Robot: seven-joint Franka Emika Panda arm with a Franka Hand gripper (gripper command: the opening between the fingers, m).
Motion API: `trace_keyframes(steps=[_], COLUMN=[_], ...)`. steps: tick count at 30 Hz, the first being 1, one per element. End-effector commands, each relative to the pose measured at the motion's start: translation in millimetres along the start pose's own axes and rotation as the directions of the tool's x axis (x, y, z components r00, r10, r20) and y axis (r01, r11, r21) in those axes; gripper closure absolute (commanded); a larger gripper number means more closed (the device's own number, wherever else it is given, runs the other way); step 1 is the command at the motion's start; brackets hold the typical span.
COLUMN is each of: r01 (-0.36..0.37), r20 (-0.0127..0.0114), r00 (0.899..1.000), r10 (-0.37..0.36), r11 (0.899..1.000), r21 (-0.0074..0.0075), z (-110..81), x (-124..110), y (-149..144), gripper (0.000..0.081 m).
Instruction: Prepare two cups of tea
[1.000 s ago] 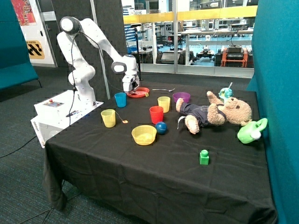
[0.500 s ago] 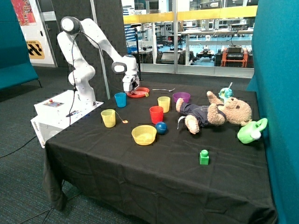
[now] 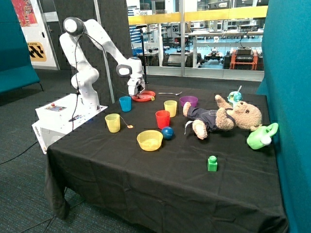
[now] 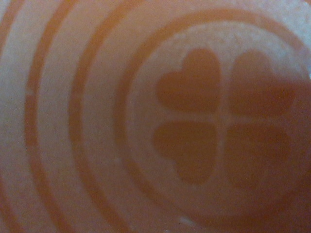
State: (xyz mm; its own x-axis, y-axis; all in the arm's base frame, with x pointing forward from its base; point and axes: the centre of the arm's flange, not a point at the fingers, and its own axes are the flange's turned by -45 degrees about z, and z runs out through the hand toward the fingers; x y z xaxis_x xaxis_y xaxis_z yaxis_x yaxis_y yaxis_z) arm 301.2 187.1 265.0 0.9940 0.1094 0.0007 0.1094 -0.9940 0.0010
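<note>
now your gripper (image 3: 135,92) sits low over the red plate (image 3: 146,96) at the far side of the black table (image 3: 160,179), just beside the blue tumbler (image 3: 125,103); whether its fingers are spread or pressed together, you cannot tell. the wrist view is filled by the plate's surface (image 4: 97,121), raised rings around a four-heart clover (image 4: 221,116). nearer the table's front edge, the translucent yellow tumbler (image 3: 112,122) stands apart from the blue one, with a thin string (image 3: 125,121) running from it to a small orange tag (image 3: 129,126) on the cloth, one tea bag apparently in that cup, though the bag itself is hidden. no string shows at the blue tumbler. between them and the teddy bear (image 3: 223,118) stand a red tumbler (image 3: 162,119), a second yellow tumbler (image 3: 170,108), a purple bowl (image 3: 188,101), a wide yellow bowl (image 3: 149,140) and a blue ball (image 3: 167,132).
</note>
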Motion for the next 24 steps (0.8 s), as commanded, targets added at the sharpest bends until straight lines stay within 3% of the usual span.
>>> trace_keyframes(steps=[1,12,24], r01=[-0.001,0.009,0.040], r20=[0.0007,0.0007,0.0007], r00=[1.000,1.000,0.999], r10=[0.001,-0.009,-0.040], r11=[1.000,1.000,0.999], r21=[0.0010,0.0010,0.0010], z=[0.0,-6.5,-48.2], x=[-1.2,0.8,13.6], y=[-0.2,0.5,10.6], gripper=[0.0808,0.0808,0.0808])
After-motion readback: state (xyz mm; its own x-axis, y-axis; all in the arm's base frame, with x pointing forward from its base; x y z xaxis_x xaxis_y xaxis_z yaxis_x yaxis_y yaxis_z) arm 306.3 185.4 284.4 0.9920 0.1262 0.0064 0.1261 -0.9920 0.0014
